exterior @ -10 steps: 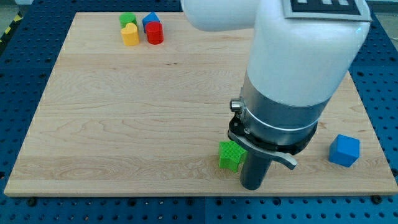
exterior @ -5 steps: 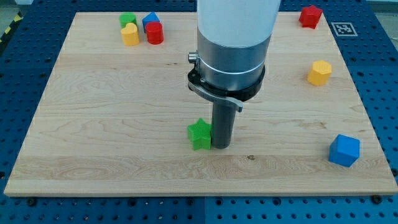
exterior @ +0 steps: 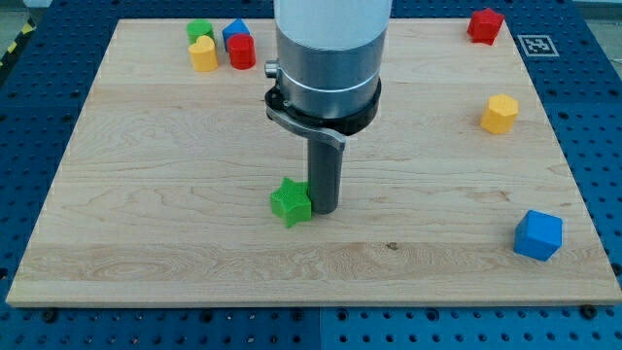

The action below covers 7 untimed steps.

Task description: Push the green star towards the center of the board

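Observation:
The green star [exterior: 291,201] lies on the wooden board [exterior: 146,175], a little below and left of the board's middle. My tip [exterior: 323,210] rests on the board right beside the star, touching its right side. The white and grey arm body rises above the tip and hides part of the board's top middle.
A green block [exterior: 199,31], a yellow block [exterior: 203,54], a blue block [exterior: 234,33] and a red block [exterior: 242,52] cluster at the top left. A red block [exterior: 485,24] sits at the top right, a yellow block [exterior: 499,114] at the right, a blue cube [exterior: 538,235] at the bottom right.
My tip has moved up and to the view's left, pushing the green star from near the bottom edge up and leftwards. The other blocks have not moved.

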Each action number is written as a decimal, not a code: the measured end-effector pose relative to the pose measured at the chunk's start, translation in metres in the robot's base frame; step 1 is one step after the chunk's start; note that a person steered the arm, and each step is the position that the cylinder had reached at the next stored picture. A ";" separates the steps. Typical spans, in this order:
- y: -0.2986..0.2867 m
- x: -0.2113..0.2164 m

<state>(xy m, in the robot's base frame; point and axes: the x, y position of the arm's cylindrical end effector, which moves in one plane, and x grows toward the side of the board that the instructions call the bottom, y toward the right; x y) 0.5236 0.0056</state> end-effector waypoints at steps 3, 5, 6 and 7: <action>-0.048 0.016; -0.057 -0.009; -0.059 -0.016; -0.064 -0.036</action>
<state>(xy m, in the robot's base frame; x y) 0.4872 -0.0587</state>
